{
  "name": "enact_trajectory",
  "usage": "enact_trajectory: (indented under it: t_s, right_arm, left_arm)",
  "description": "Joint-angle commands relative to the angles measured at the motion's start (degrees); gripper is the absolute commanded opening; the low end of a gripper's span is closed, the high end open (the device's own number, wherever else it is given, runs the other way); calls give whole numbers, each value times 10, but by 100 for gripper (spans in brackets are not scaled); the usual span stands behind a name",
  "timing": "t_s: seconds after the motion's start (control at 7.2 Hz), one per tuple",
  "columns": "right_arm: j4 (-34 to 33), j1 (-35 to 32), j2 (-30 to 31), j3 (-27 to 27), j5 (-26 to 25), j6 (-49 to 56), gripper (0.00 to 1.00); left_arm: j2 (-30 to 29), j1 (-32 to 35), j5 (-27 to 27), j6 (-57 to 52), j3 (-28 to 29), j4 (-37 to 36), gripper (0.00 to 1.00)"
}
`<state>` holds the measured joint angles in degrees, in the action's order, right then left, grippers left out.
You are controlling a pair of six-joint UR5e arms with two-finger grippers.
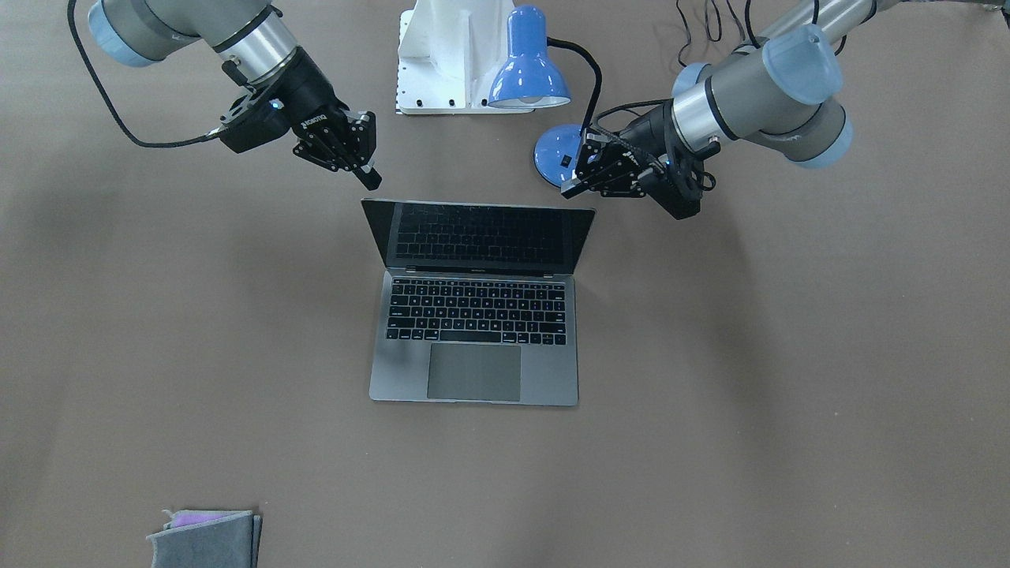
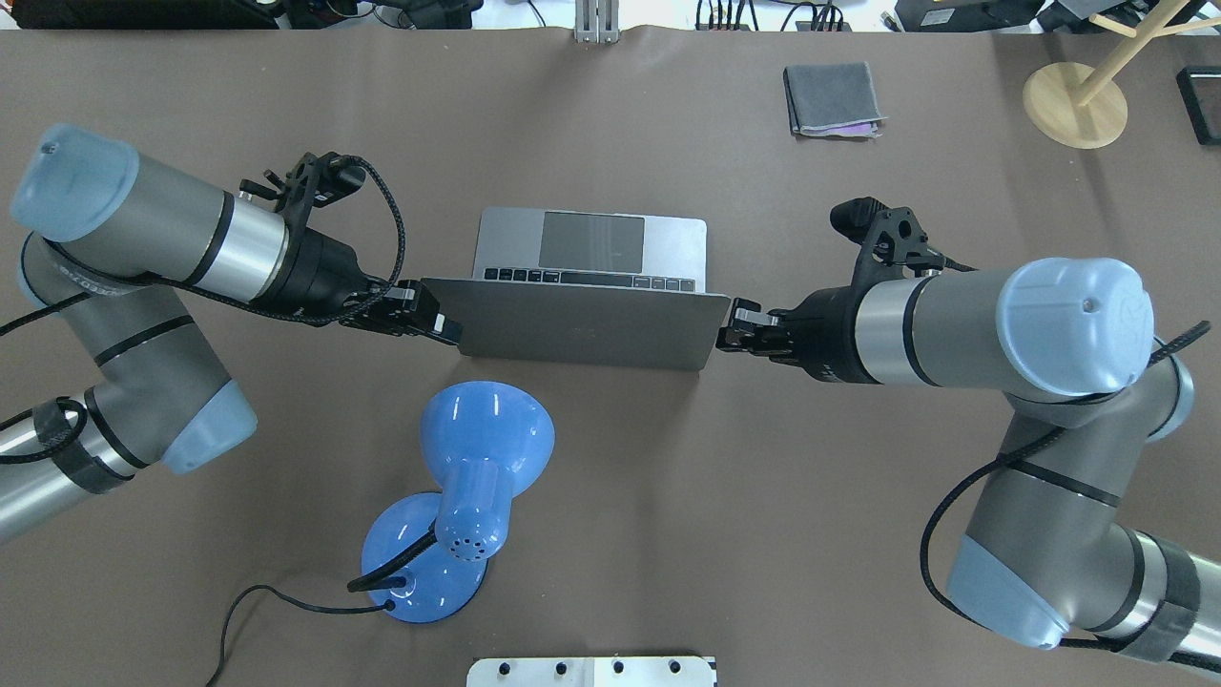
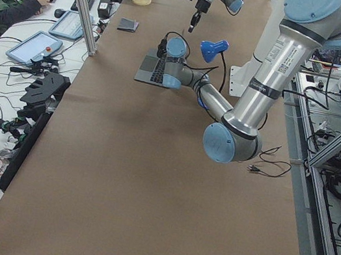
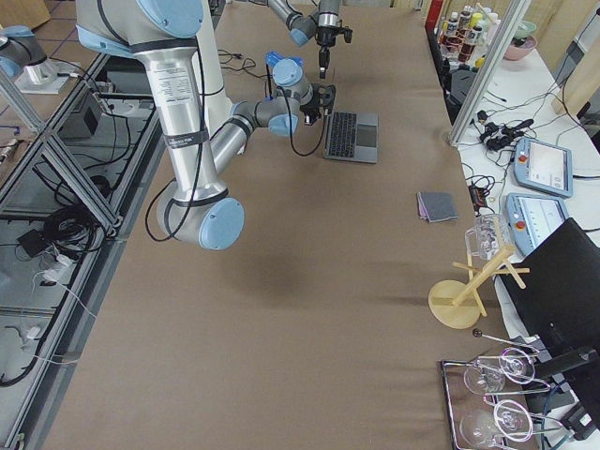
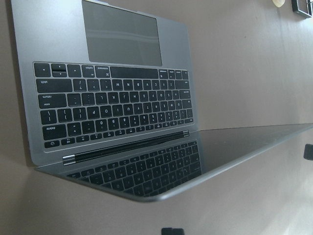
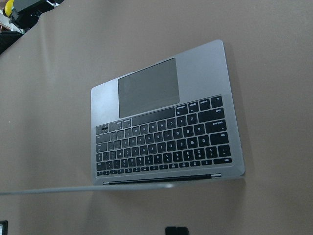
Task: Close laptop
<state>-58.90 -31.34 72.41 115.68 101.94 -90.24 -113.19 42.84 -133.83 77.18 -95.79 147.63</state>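
The space-grey laptop stands open in the middle of the table, screen dark, its lid tilted back toward me. My left gripper is shut and empty at the lid's upper corner on my left side; it also shows in the front-facing view, just behind that corner. My right gripper is shut and empty at the opposite upper corner, also just behind it. Both wrist views look down over the lid's edge at the keyboard. I cannot tell whether either gripper touches the lid.
A blue desk lamp stands close behind the lid, near my left arm. The white robot base is behind it. A folded grey cloth and a wooden stand lie at the far right.
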Motion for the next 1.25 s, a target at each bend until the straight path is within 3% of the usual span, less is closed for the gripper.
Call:
enact_trajectory:
  t_s: [0.0, 0.69, 1.11]
  right_arm:
    - [-7, 0, -11, -11, -10, 2, 0]
    - [-8, -19, -34, -48, -14, 6, 0]
    - [-7, -37, -55, -95, -14, 8, 0]
  left_arm:
    - [-1, 1, 17, 0, 0, -1, 0]
    - [-4, 3, 66, -2, 3, -9, 0]
    - [-25, 4, 104, -4, 41, -10, 0]
